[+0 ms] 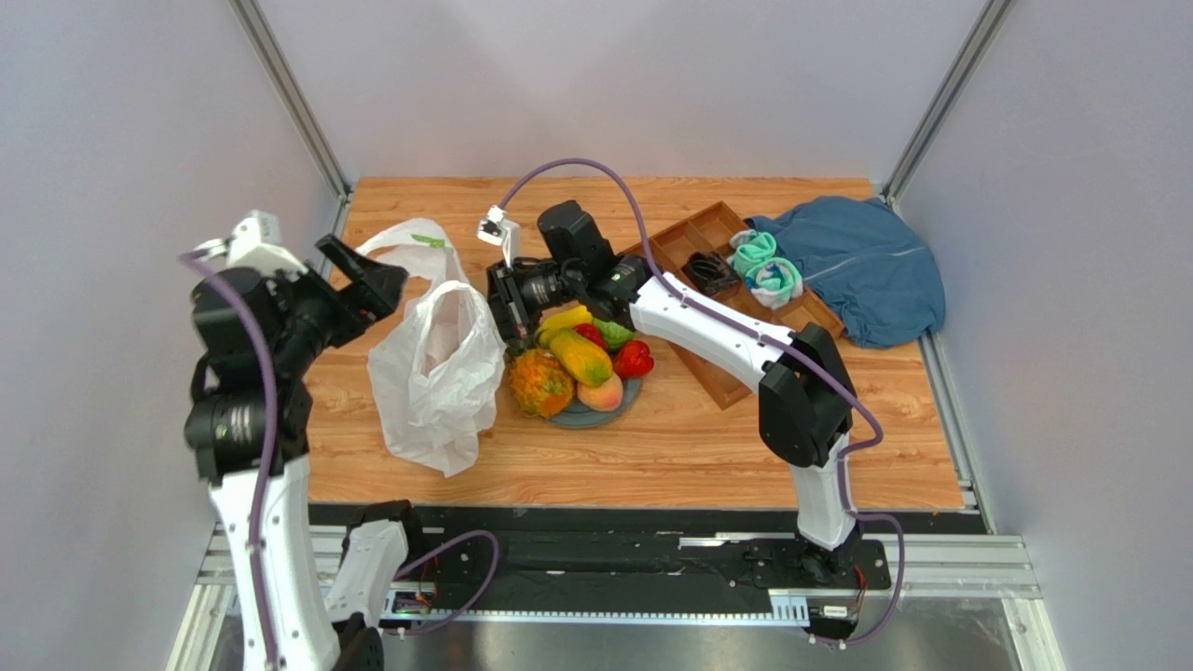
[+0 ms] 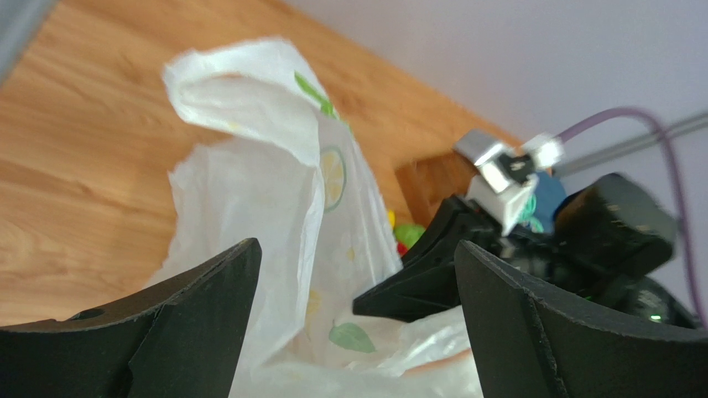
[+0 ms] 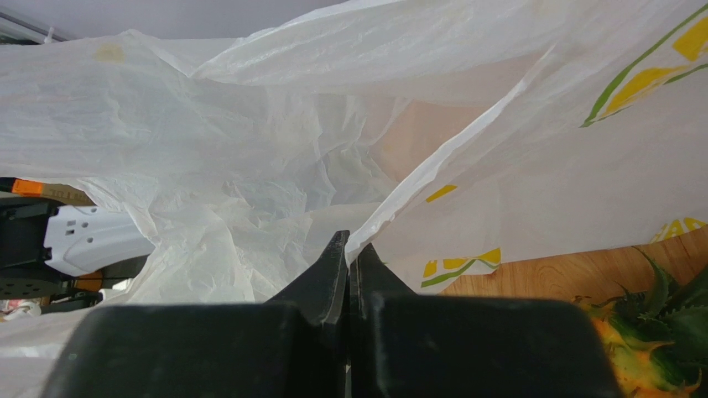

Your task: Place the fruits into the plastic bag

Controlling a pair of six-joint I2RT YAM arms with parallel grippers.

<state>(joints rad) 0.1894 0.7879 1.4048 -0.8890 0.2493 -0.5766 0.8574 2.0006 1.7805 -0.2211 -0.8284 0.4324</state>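
The white plastic bag point(image 1: 434, 357) with citrus prints stands crumpled on the wooden table, left of the fruits. My right gripper point(image 1: 499, 301) is shut on the bag's right rim; in the right wrist view the thin film point(image 3: 249, 149) runs into the pinched tips point(image 3: 351, 245). My left gripper point(image 1: 378, 287) hovers open at the bag's upper left, by one handle point(image 2: 241, 91), its jaws wide with bag film point(image 2: 274, 207), part of my right gripper and bits of fruit seen between them. The fruits point(image 1: 581, 357) are piled on a small plate point(image 1: 626, 406): an orange pineapple point(image 1: 539, 380), banana, mango, peach, red ones.
A wooden tray point(image 1: 700, 231) at the back right holds rolled teal socks point(image 1: 765, 266) and a coiled black cable point(image 1: 710, 270). A blue cloth point(image 1: 861, 266) lies beside it. Grey walls stand close on both sides of the table.
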